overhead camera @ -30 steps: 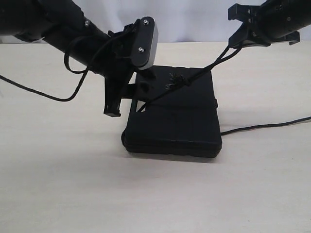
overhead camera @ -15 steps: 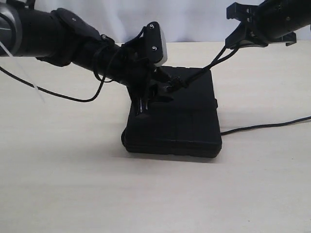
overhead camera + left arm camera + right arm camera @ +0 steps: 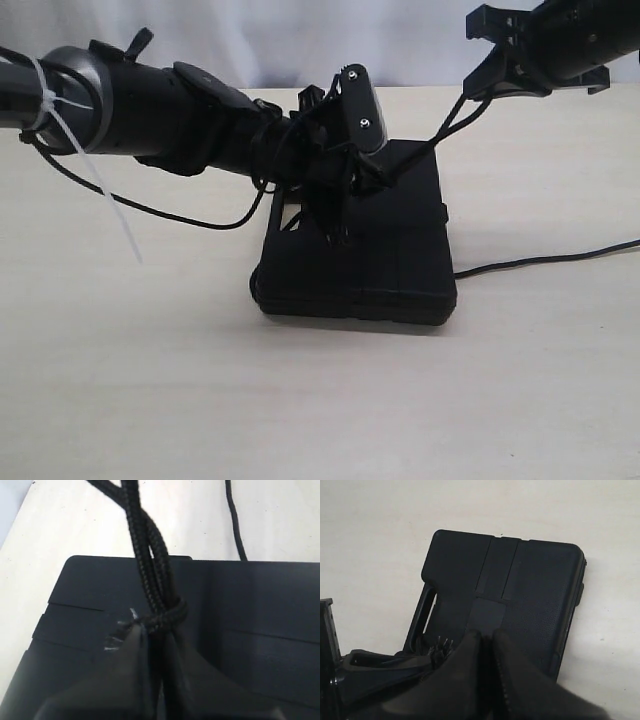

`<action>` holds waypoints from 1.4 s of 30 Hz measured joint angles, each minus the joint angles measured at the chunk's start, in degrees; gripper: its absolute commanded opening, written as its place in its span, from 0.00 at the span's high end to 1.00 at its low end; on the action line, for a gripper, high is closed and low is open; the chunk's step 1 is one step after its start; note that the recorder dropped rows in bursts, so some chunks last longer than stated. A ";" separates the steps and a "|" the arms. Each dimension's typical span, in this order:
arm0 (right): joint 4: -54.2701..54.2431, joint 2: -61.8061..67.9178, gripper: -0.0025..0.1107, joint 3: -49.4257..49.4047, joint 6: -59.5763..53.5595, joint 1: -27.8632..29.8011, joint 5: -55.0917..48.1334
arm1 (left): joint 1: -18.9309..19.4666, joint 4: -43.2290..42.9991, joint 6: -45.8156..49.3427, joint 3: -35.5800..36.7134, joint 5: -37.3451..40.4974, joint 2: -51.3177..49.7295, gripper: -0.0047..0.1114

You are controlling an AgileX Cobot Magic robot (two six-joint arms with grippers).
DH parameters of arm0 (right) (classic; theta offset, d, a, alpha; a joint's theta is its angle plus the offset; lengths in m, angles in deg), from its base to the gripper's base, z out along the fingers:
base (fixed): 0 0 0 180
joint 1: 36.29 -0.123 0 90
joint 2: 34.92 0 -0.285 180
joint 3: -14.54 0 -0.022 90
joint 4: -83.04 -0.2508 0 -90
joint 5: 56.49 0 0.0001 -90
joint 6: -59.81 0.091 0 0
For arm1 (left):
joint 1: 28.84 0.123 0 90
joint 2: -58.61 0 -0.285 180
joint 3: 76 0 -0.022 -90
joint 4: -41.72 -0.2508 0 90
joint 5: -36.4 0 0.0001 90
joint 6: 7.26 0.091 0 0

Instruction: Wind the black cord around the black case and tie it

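The black case (image 3: 380,250) lies flat mid-table, handle side to the left. Two strands of the black cord (image 3: 442,128) rise taut from a knot (image 3: 372,172) on the case's lid up to my right gripper (image 3: 492,82), which is shut on them. My left gripper (image 3: 343,200) reaches across onto the lid. In the left wrist view its fingers (image 3: 134,650) pinch the cord (image 3: 146,555) just below the knot (image 3: 167,616), next to the frayed tuft (image 3: 119,634). The right wrist view shows the right gripper (image 3: 486,636) above the case (image 3: 530,580) and tuft (image 3: 440,646).
A length of the braided black cord (image 3: 545,260) runs over the table from the case's right side to the right edge. A white zip tie (image 3: 95,175) hangs off the left arm. A pale backdrop stands behind the table's far edge.
The left arm has swung right and down over the case; its gripper, open beside the handle a second ago, now sits at the knot on the cord. The right gripper has barely moved.
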 measured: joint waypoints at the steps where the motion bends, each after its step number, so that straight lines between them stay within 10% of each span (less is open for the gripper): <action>1: 0.00 0.00 0.93 0.00 0.00 0.00 0.00 | 0.00 0.17 0.00 0.00 -0.15 0.00 0.96; 12: 3.13 -0.41 0.49 0.00 0.12 0.00 -1.86 | 0.00 2.96 0.00 0.00 -1.38 0.00 0.96; 24: 45.96 -6.40 0.49 -0.12 28.61 5.59 -7.29 | 0.00 1.34 0.00 0.00 -1.89 0.00 0.96; 42: 49.89 5.22 0.55 -12.86 43.92 15.48 4.03 | 0.00 -7.71 0.00 0.00 6.22 0.00 0.96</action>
